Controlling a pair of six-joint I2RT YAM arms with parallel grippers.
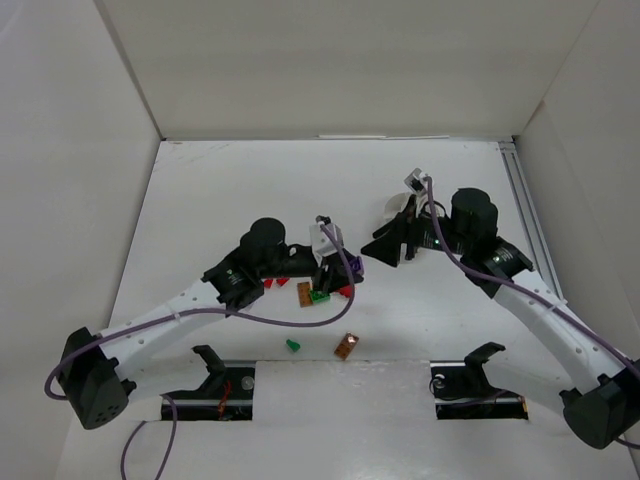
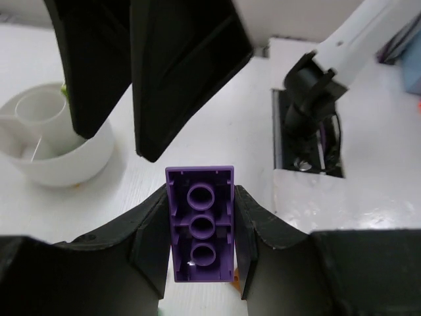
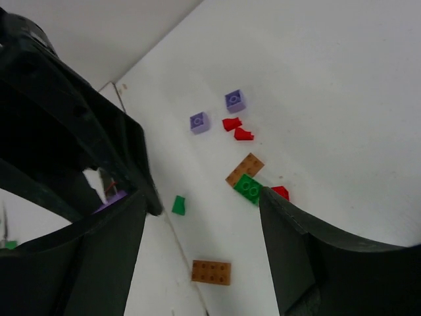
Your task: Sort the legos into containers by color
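My left gripper is shut on a purple lego, held lengthwise with its hollow underside facing the camera; in the top view this gripper hangs above the scattered bricks. The round white dish of containers stands just beyond it, and in the top view the dish is partly hidden by my right gripper. That gripper is open and holds nothing. On the table lie two purple legos, red ones, a brown brick touching a green one, a small green piece and another brown brick.
The right gripper's black fingers hang close in front of the left one, by the dish. White walls enclose the table on three sides. Arm mounts sit in slots at the near edge, with purple cables trailing along both arms.
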